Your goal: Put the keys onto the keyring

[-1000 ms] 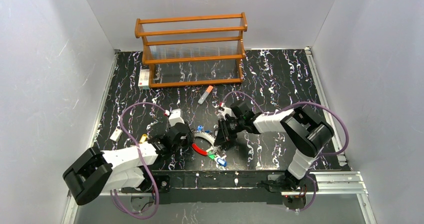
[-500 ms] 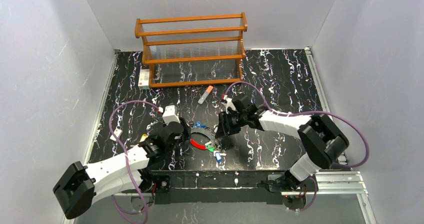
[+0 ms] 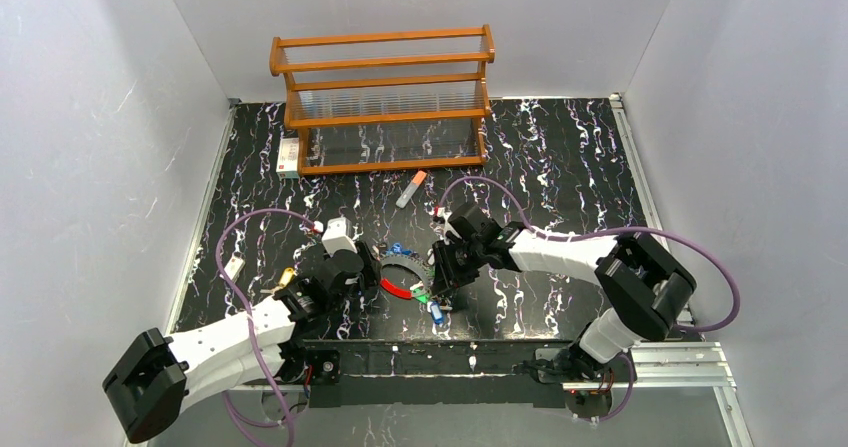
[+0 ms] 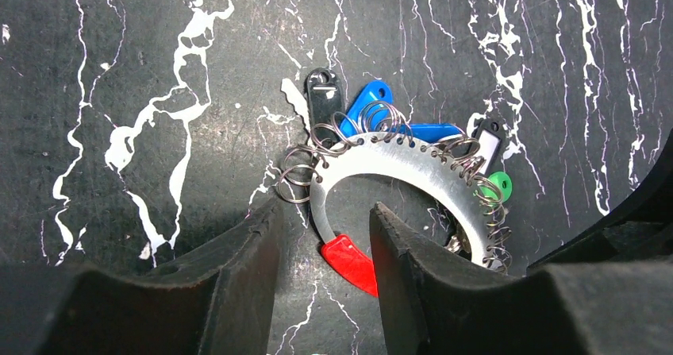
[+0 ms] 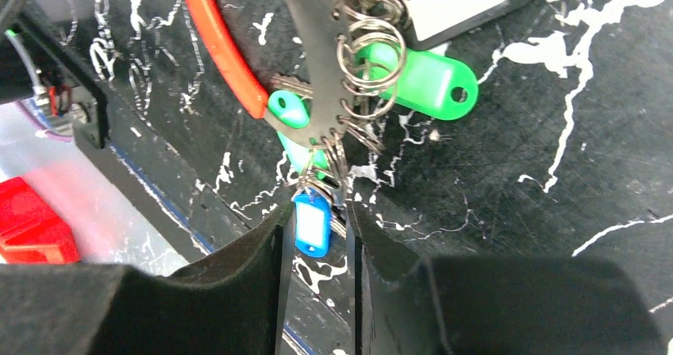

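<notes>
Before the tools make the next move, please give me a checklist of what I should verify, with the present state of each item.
1. Keyring between the fingers of the left tool: ok, the band beside the red section is in the gap.
2. Left tool closed on the keyring: not ok, the jaws stand open.
3. Blue key lined up with the right tool: ok, it shows in the gap.
4. Right tool holding the blue key: not yet, the jaws are still closing.
5. Yellow key on the keyring: not ok, it lies apart, off to the left side.
</notes>
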